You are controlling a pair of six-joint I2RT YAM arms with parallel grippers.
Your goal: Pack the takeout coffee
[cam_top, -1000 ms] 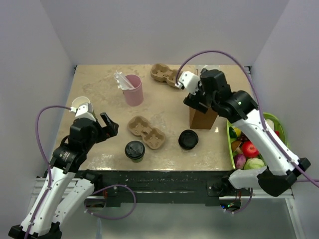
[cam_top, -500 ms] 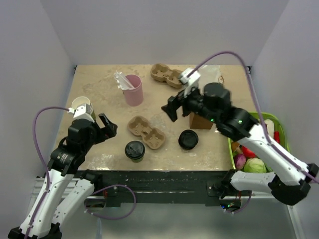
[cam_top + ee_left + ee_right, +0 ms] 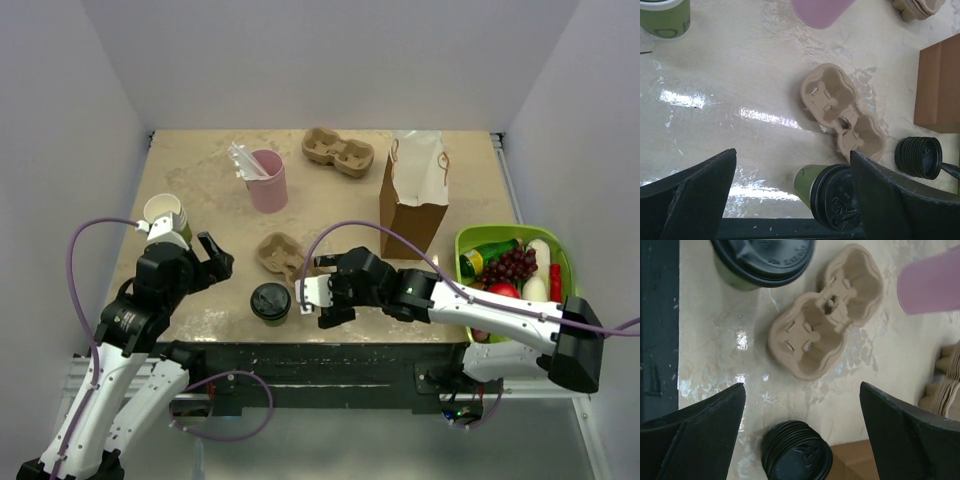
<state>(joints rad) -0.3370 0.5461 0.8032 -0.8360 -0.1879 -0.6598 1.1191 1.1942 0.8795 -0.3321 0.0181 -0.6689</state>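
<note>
Top external view: the takeout coffee (image 3: pixel 270 301), a short cup with a round black lid and a side that looks green, stands upright at about 6 o'clock on the desk (image 3: pixel 200 180). It is just left of centre and close to the dark near edge. The left wrist view also shows it hard against that edge.

At its 3 o'clock, just beside it but apart, is the right end effector (image 3: pixel 325 292), fingers spread wide and holding nothing. Its arm lies low across the near strip of the desk.

At the coffee's 1 o'clock lies a two-well pulp cup carrier (image 3: pixel 283 253), both wells bare, one end under the right end effector.

At the coffee's 10 o'clock hangs the left end effector (image 3: pixel 215 255), fingers also spread wide and holding nothing, with bare desk between it and the cup.

The right wrist view shows a stack of black lids (image 3: pixel 797 457) near the carrier, just beside the base of the brown paper bag (image 3: pixel 412 200). The bag stands upright and open-mouthed at 2 o'clock.

A pink cup (image 3: pixel 267 180) stands at 11 o'clock and a stack of pulp carriers (image 3: pixel 338 150) at 12, near the far edge. A stack of paper cups (image 3: pixel 163 212) sits by the left edge, and a green bowl of produce (image 3: pixel 480 231) by the right edge. Open desk runs between the pink cup and the carrier.
</note>
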